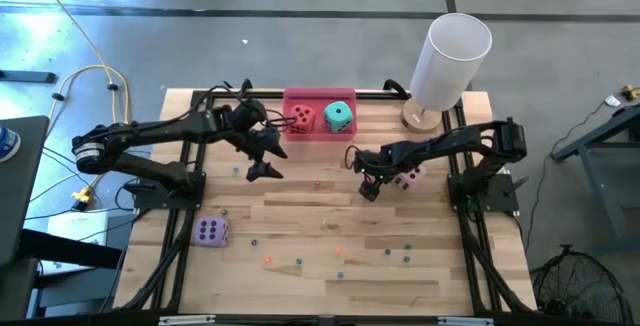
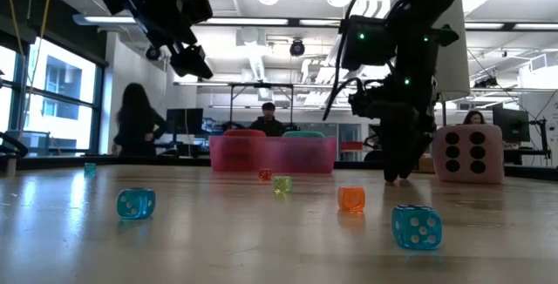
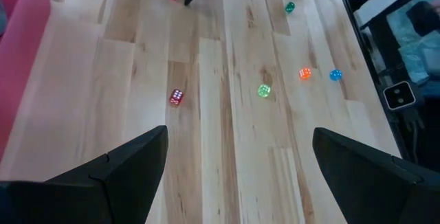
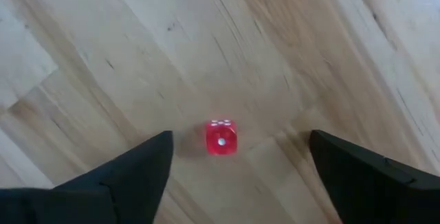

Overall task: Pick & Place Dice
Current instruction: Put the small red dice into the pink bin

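— Nearest thing?
— A tiny red die [image 4: 221, 138] on the table [image 4: 206, 38], between the right gripper [image 4: 237, 165] fingers, jaws wide, untouched.
— Left gripper [image 3: 237, 162]?
— Spread wide, empty, raised beside the pink tray [image 1: 318, 131].

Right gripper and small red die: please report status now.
Right gripper open, low over small red die, not gripping. Left gripper open, raised, empty. Nothing blocking.

The wooden table [image 1: 300, 216] carries a pink tray [image 1: 318, 131], purple die [image 1: 211, 231] (near edge) and scattered tiny dice [image 2: 416, 226].
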You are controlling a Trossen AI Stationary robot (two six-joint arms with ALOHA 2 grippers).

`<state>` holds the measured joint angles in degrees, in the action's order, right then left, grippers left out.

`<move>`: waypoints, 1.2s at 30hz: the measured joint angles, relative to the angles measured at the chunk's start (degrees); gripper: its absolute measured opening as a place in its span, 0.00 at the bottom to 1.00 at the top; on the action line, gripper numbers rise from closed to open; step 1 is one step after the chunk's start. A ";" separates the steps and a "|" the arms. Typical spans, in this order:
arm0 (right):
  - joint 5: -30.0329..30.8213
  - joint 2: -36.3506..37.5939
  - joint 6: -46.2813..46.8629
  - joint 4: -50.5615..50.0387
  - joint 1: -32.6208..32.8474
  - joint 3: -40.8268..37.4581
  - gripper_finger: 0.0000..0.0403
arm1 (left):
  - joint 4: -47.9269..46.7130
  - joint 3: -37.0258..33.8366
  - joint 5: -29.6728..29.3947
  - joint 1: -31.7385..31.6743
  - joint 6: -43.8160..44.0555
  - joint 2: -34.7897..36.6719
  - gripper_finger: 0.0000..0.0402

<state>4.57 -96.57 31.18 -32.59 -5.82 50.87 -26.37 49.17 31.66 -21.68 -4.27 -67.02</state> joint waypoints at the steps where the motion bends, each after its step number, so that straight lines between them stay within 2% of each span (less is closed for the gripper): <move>1: 0.47 -0.28 -0.03 0.42 0.04 0.00 0.78 | 0.00 0.00 0.00 0.28 0.00 0.00 0.88; 7: 1.18 -0.44 -2.55 2.41 0.04 0.07 0.65 | 0.02 0.00 -0.11 1.74 0.00 0.00 0.88; 24: -0.02 -0.46 -2.34 2.19 0.07 0.07 0.42 | -0.02 0.04 -0.42 3.18 0.04 0.00 0.88; 36: -0.55 -0.44 -4.52 2.19 0.09 0.07 0.13 | -0.04 0.04 -0.40 3.18 0.24 0.00 0.88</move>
<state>4.02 -97.02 26.67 -30.40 -5.74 50.94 -26.41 49.21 31.26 -18.50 -4.03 -67.02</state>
